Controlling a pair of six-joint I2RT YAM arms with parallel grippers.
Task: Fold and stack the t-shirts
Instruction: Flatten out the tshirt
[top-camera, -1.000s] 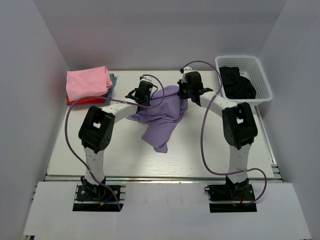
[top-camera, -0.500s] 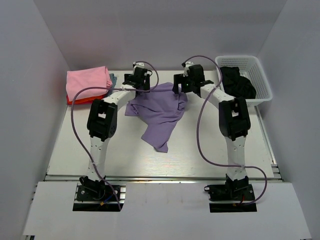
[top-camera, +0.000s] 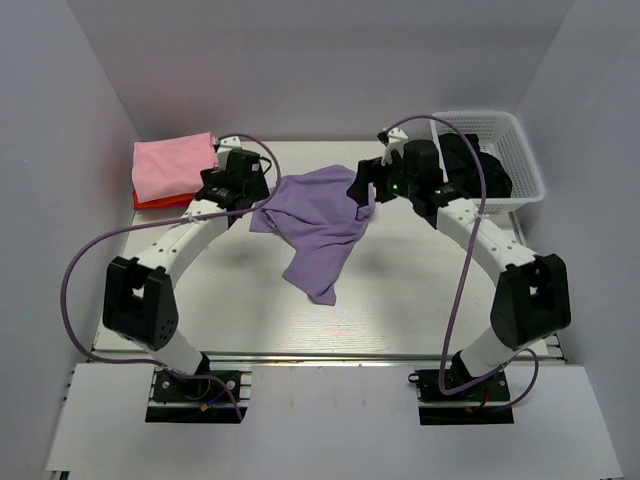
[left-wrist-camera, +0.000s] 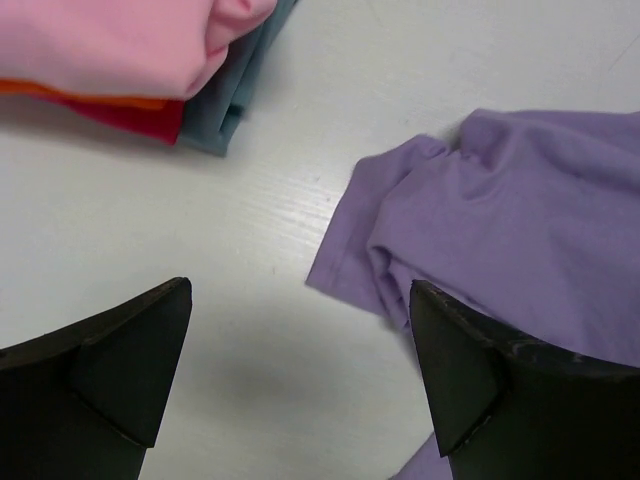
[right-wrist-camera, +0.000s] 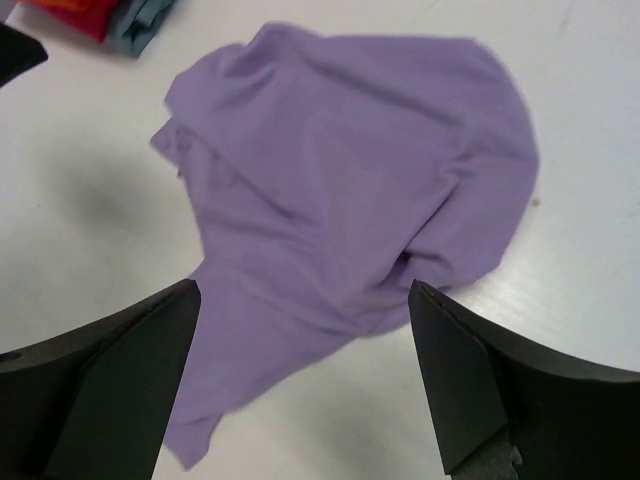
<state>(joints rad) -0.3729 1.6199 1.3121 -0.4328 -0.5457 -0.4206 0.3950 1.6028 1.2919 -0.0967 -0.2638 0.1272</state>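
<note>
Top external view. A crumpled lavender-purple cloth t-shirt lies unfolded on the white surface, mid-rear, with one long flap trailing toward the near edge. At rear left sits a stack: a pink folded t-shirt on top, with a red folded t-shirt showing beneath it. The left end effector hovers between the stack and the lavender shirt's left edge. The right end effector is at the shirt's rear right corner. At rear right, a white plastic lattice basket contains dark cloth.

Left wrist view. The left end effector is spread wide, gripping nothing, with bare surface between its fingers. The lavender shirt lies just beside the right finger, one sleeve corner pointing into the gap. The stack is well ahead at upper left: pink shirt, red shirt, and a grey-blue folded t-shirt.

Right wrist view. The right end effector is spread wide, gripping nothing. The lavender shirt lies rumpled below and ahead of it. The red and grey-blue edges of the stack show at the top left.
</note>
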